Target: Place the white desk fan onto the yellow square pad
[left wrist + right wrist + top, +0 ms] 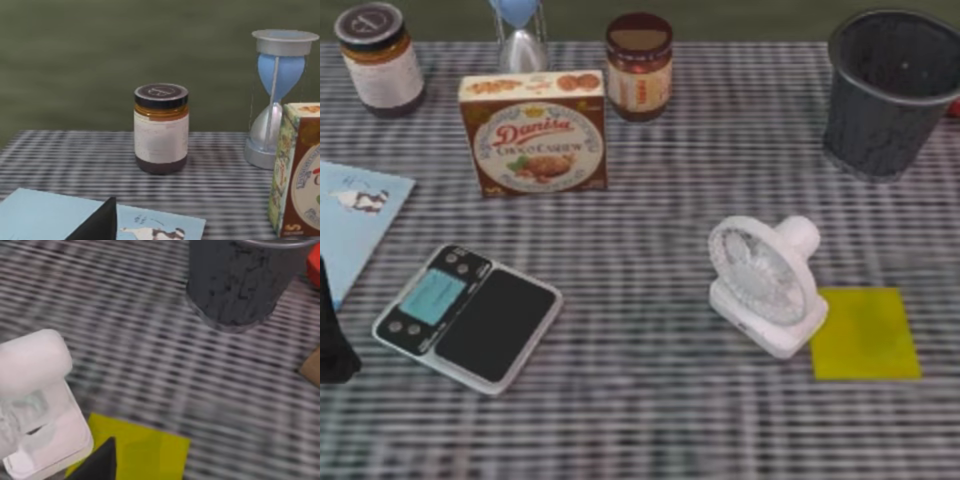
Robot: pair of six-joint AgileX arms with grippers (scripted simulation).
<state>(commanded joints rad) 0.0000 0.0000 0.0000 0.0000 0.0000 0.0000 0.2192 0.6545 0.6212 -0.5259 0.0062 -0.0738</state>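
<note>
The small white plastic desk fan (767,287) with its round grille stands on the striped worktop (650,400), its base just touching the flat yellow square pad (866,334), not on it. No grasp is made yet; neither pincer's opening can be told. A reach and grip is called for next.

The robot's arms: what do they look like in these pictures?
Little shows. The left arm is a plain matte black mass at the top view's left edge. Each wrist view shows one black wedge-shaped tip, of the left gripper and the right gripper. No cables or markings visible.
</note>
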